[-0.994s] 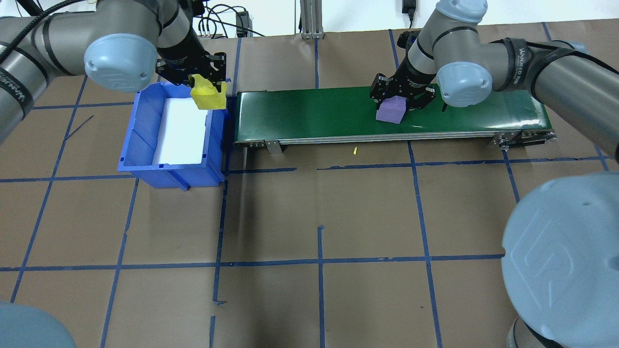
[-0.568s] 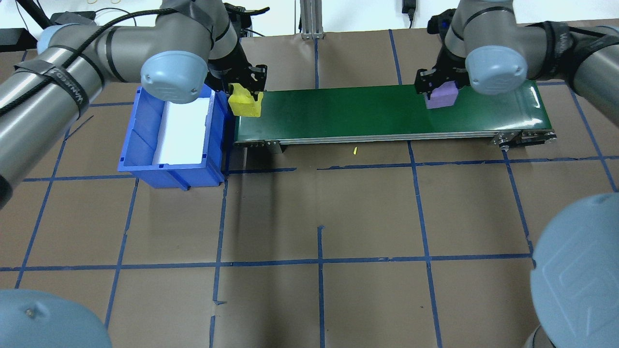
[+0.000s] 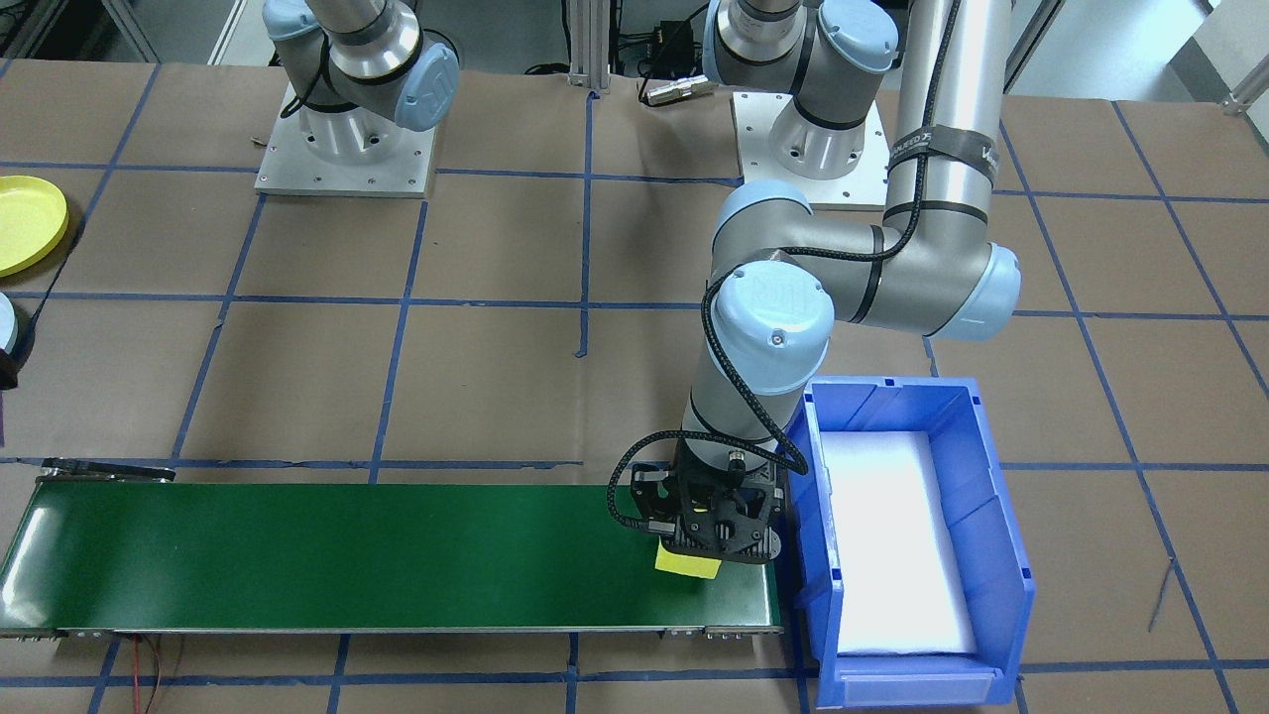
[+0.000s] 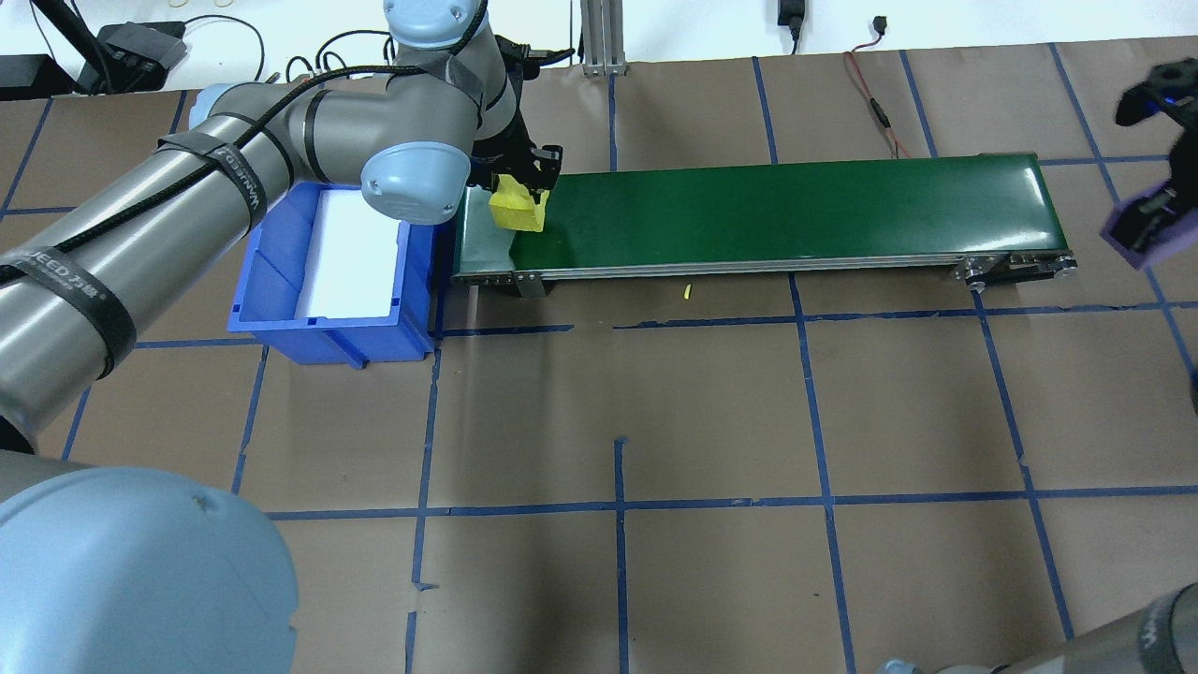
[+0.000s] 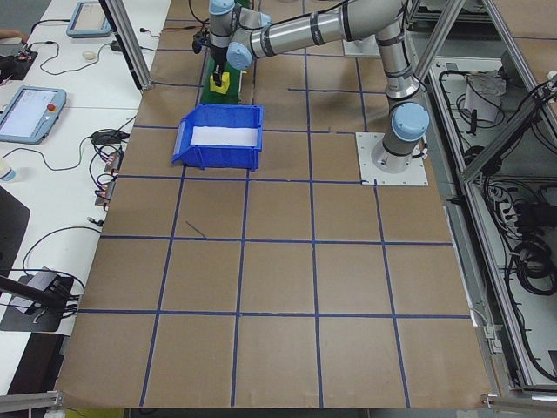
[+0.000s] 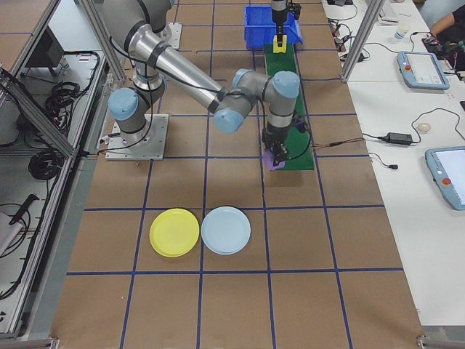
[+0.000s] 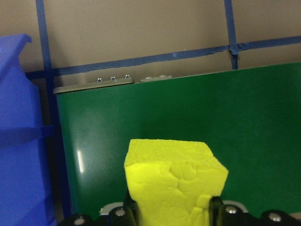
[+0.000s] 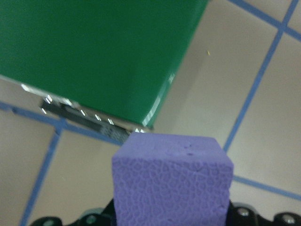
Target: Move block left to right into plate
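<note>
My left gripper (image 4: pixel 520 198) is shut on a yellow foam block (image 4: pixel 518 210), low over the left end of the green conveyor belt (image 4: pixel 777 211). In the left wrist view the yellow block (image 7: pixel 174 181) sits between the fingers with belt below it. Past the belt's right end, my right gripper (image 4: pixel 1149 223) is shut on a purple foam block (image 4: pixel 1137 236) above the brown table. The right wrist view has the purple block (image 8: pixel 171 181) over paper beside the belt's corner. A yellow plate (image 6: pixel 174 233) and a light blue plate (image 6: pixel 226 230) lie side by side beyond that end.
A blue bin (image 4: pixel 271 281) with a white liner stands against the belt's left end, right beside the left gripper. The left arm's elbow (image 3: pixel 773 317) hangs over the table behind the bin. Blue tape lines grid the brown table cover.
The left arm carried the yellow block from over the bin to the belt's left end. The right arm carried the purple block rightward along the belt and past its right end.
</note>
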You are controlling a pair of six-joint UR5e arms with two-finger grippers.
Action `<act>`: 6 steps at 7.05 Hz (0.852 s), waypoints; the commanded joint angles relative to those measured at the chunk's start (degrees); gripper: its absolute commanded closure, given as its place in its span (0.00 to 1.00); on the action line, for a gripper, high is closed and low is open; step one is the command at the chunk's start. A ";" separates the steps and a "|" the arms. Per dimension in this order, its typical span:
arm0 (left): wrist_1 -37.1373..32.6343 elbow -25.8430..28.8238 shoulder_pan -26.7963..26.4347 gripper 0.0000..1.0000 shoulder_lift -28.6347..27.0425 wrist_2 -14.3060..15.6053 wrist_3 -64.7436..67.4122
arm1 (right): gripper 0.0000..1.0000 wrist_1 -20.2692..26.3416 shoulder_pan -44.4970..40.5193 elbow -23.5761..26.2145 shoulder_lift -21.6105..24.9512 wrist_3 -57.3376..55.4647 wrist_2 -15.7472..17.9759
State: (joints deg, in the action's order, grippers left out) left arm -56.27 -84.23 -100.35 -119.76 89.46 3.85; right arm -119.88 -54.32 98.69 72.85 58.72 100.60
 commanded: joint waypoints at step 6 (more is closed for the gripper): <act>-15.21 -0.93 2.08 0.00 15.11 1.16 0.64 | 0.00 -12.39 24.71 10.21 -3.52 15.06 -6.28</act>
State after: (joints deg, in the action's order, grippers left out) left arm -64.83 -84.82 -98.89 -110.70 90.55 4.51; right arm -131.73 -30.11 109.02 69.29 75.99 96.04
